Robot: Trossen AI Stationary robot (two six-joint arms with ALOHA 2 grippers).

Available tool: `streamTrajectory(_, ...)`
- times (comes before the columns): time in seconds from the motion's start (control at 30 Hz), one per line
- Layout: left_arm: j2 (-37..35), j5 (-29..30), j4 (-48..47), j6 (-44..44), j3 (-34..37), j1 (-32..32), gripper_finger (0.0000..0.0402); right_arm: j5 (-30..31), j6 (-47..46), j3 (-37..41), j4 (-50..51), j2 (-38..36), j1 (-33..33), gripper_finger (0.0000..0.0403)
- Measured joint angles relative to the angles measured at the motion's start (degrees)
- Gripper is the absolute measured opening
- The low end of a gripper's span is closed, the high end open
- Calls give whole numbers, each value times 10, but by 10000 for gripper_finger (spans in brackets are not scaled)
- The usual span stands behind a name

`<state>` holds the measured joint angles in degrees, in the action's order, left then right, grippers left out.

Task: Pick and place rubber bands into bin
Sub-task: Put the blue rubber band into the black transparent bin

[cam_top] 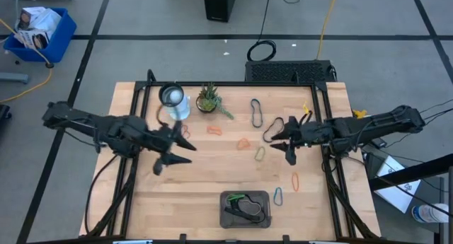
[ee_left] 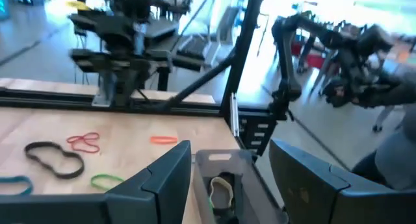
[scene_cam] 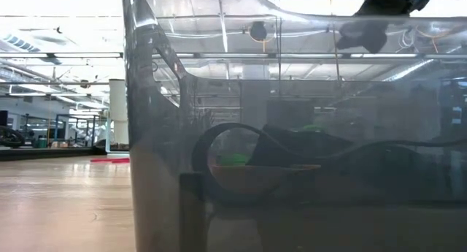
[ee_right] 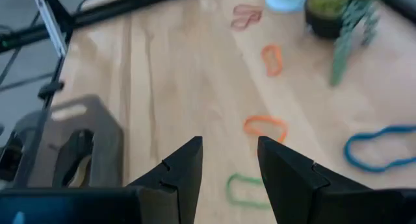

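Note:
The dark grey bin (cam_top: 245,208) sits at the table's near edge and holds a black and a green rubber band. Loose rubber bands lie across the middle and right of the table: black (cam_top: 256,113), orange (cam_top: 214,129), green (cam_top: 260,153), blue (cam_top: 278,196). My left gripper (cam_top: 173,163) hovers open over the table's left half, clear of any band; its wrist view shows the bin (ee_left: 224,169) beyond its fingers. My right gripper (cam_top: 283,148) hovers open near the green band (ee_right: 244,188), and nothing lies between its fingers (ee_right: 286,172).
A small potted plant (cam_top: 209,99) and a pale cup (cam_top: 173,101) stand at the far side of the table. The bin's wall (scene_cam: 292,172) fills the low view. A blue crate (cam_top: 39,32) and a coiled black cable (cam_top: 262,51) are on the floor beyond the table.

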<state>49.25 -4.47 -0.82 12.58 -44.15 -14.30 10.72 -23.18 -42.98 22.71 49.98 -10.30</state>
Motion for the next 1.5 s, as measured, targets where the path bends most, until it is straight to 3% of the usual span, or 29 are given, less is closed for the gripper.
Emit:
streamTrajectory(0.17,-113,3,57,14,121,7,214,4,-53,-4,10,30,-38,141)
streamTrajectory(0.3,-186,15,102,26,200,15,214,14,-128,-32,88,70,-68,141)
streamTrajectory(0.53,-245,45,180,43,297,26,214,12,-306,-99,225,159,-123,141)
streamTrajectory(0.8,-249,64,196,31,309,37,214,7,-528,-136,243,256,-202,141)
streamTrajectory(0.93,-249,66,237,-2,309,42,214,-31,-603,-137,244,308,-227,141)
streamTrajectory(1.27,-249,66,250,-46,309,62,214,-73,-709,-137,173,423,-261,141)
streamTrajectory(1.5,-249,66,249,-46,309,69,214,-93,-765,-137,173,450,-274,141)
